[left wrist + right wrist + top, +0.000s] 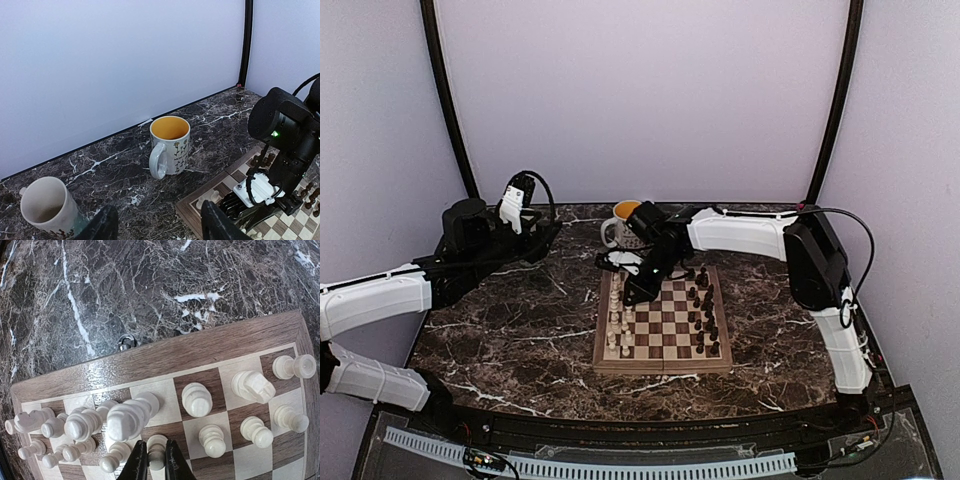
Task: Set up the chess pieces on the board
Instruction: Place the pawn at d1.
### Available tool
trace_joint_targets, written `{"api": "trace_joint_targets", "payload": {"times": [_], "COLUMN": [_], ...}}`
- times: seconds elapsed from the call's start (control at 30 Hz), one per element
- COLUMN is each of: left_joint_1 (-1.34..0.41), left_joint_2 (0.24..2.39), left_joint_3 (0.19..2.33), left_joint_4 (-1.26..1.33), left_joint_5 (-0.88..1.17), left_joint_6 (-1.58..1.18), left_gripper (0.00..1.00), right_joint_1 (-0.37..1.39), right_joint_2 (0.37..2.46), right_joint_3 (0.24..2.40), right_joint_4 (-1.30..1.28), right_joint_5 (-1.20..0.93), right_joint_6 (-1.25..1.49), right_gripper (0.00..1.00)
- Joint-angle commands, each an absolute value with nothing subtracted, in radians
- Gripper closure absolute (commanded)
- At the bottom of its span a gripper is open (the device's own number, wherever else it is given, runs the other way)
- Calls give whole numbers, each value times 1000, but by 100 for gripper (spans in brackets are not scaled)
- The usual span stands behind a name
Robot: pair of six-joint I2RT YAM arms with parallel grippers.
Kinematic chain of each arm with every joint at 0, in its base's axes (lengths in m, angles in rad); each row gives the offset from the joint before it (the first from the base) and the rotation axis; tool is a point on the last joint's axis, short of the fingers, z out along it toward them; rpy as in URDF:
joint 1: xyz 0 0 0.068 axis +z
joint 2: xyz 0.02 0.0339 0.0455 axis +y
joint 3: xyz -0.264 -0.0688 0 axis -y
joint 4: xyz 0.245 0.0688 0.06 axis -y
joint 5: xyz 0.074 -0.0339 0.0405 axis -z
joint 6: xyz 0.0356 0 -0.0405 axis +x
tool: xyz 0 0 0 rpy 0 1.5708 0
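The board [660, 366] lies on the marble table right of centre. Cream-white chess pieces [617, 325] stand along its left side and dark ones [705, 310] along its right side. My right gripper [632, 292] reaches down over the board's far left corner. In the right wrist view its black fingers [137, 465] press both sides of a white pawn [157, 449] standing on a dark square, among other white pieces [196, 399] near the board's border [200, 347]. My left gripper [159, 225] hangs open and empty over the table left of the board [192, 210].
A white mug with a yellow inside [170, 145] stands upright behind the board's far left corner [620, 225]. A cream mug [47, 207] stands upright at the left. A small metal clasp [126, 343] sits on the board's outer edge. Pale walls enclose the table.
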State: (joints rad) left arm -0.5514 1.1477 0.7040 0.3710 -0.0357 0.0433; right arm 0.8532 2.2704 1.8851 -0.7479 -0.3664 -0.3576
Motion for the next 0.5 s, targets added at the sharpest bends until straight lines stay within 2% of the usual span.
{"api": "trace_joint_targets", "payload": {"times": [0.0, 0.47], "left_joint_1": [-543, -543], "left_joint_2": [1126, 1126], "left_joint_3": [707, 709], "left_joint_4": [379, 377], "left_joint_5": [-24, -22], "left_joint_6": [60, 60], "left_gripper": [42, 42], "right_joint_1": [863, 862], "right_joint_2": [2286, 2161], "right_joint_3": [1913, 1894], "right_joint_4": [-755, -778], "right_joint_5": [-365, -345], "right_joint_6": [-359, -340], "right_gripper": [87, 72]}}
